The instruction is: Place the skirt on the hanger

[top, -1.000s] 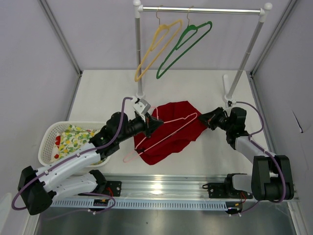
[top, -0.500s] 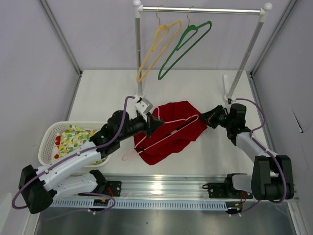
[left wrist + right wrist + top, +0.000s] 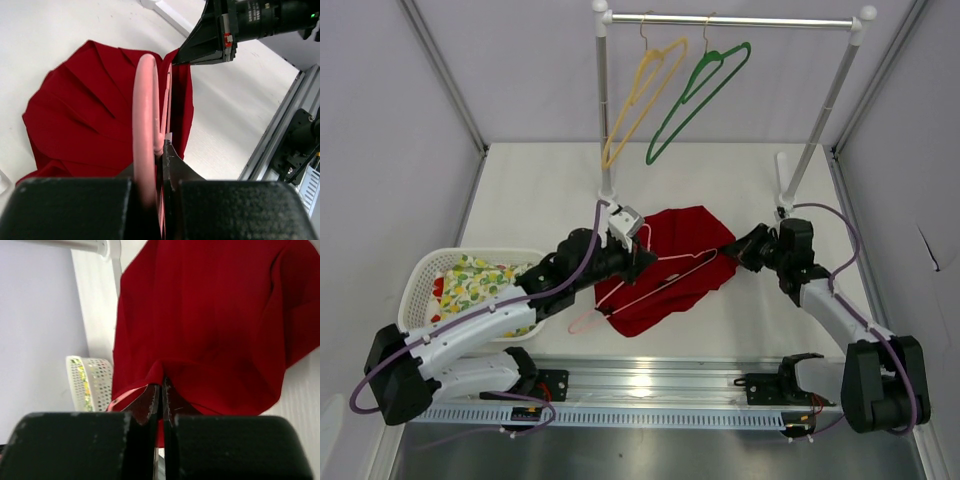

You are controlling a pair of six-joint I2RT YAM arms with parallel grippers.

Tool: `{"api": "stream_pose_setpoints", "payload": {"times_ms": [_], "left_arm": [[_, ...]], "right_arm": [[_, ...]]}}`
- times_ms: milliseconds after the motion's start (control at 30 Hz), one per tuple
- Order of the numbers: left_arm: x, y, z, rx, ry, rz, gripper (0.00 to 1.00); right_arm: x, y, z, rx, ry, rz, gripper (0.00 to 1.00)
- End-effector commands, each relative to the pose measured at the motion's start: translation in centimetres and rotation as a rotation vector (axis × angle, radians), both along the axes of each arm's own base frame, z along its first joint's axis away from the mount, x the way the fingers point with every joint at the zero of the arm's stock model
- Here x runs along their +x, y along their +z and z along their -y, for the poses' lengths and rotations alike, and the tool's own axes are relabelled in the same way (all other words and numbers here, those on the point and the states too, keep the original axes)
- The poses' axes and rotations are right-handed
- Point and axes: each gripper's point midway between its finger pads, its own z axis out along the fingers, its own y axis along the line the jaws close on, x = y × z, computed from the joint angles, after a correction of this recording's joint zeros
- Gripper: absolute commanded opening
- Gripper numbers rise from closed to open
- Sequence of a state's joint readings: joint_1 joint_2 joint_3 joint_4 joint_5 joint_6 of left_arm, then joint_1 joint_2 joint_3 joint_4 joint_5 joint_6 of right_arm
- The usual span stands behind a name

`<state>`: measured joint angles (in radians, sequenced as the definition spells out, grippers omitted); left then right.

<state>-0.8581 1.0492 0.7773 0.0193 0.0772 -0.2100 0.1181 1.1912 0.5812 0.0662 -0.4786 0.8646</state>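
Note:
The deep-red skirt (image 3: 670, 265) lies spread on the white table between the arms. The pale pink hanger (image 3: 650, 282) lies slanted across it, its hook end at the upper left. My left gripper (image 3: 642, 258) is shut on the hanger near the hook; in the left wrist view the pink wire (image 3: 146, 125) runs up from the closed jaws over the skirt (image 3: 80, 125). My right gripper (image 3: 730, 247) is shut on the skirt's right edge; in the right wrist view a pinch of red fabric (image 3: 210, 325) rises from the jaws, and a bit of pink hanger (image 3: 127, 392) shows beside them.
A rail on two posts (image 3: 735, 19) at the back holds a yellow hanger (image 3: 638, 95) and a green hanger (image 3: 695, 95). A white basket (image 3: 420, 280) with floral cloth (image 3: 470, 285) stands at the left. The rack's right foot stands close behind the right gripper.
My left gripper has barely moved, still holding the hanger. My right gripper has shifted slightly left and nearer, still holding the skirt's edge.

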Motion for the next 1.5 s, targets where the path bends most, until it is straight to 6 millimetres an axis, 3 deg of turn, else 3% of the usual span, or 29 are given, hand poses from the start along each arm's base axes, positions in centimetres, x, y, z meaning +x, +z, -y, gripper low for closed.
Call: {"api": "stream_pose_setpoints", "payload": {"times_ms": [0,133,300,400,433,467,567,700,800,900,1033,1167,1467], "left_arm": [[-0.1,-2.5,0.1,0.059,0.035,-0.045,0.0],[-0.5,-2.7,1.3,0.054,0.041,-0.032,0.0],[-1.4,-3.1,2.7,0.069,0.026,-0.022,0.0],[-1.7,-3.3,3.2,0.078,0.024,-0.017,0.0],[-1.8,-3.3,3.4,0.08,0.02,-0.016,0.0],[-1.9,-3.3,3.6,0.083,0.018,-0.014,0.0],[-2.2,-3.3,4.2,0.091,0.01,-0.008,0.0],[-2.4,-3.7,4.8,0.103,0.001,-0.008,0.0],[-2.6,-3.6,5.2,0.1,-0.01,-0.007,0.0],[-2.6,-3.6,5.4,0.106,-0.014,-0.006,0.0],[-2.6,-3.4,5.4,0.11,-0.016,-0.001,0.0],[-2.6,-3.2,5.5,0.109,-0.017,-0.002,0.0],[-2.9,-2.0,5.7,0.111,-0.04,0.006,0.0]], "right_arm": [[-1.1,-1.9,1.6,-0.147,-0.062,0.017,0.04],[-3.5,-4.1,2.0,-0.2,-0.07,-0.037,0.2],[-5.7,-3.6,2.6,-0.285,-0.091,-0.024,0.46],[-6.5,-2.5,3.0,-0.324,-0.107,-0.01,0.53],[-6.7,-2.1,3.1,-0.327,-0.114,-0.004,0.52],[-6.8,-1.4,3.0,-0.322,-0.114,0.011,0.4],[-7.5,0.3,2.4,-0.312,-0.108,0.046,0.28],[-7.9,2.4,0.7,-0.302,-0.075,0.104,0.27],[-8.0,2.2,-1.1,-0.317,-0.025,0.105,0.24],[-8.1,1.0,-2.5,-0.353,0.011,0.077,0.23],[-8.7,-1.2,-2.5,-0.384,0.015,0.036,0.21],[-9.9,-4.1,-0.9,-0.441,-0.005,-0.035,0.2],[-10.8,-6.9,2.4,-0.526,-0.082,-0.131,0.21]]}}
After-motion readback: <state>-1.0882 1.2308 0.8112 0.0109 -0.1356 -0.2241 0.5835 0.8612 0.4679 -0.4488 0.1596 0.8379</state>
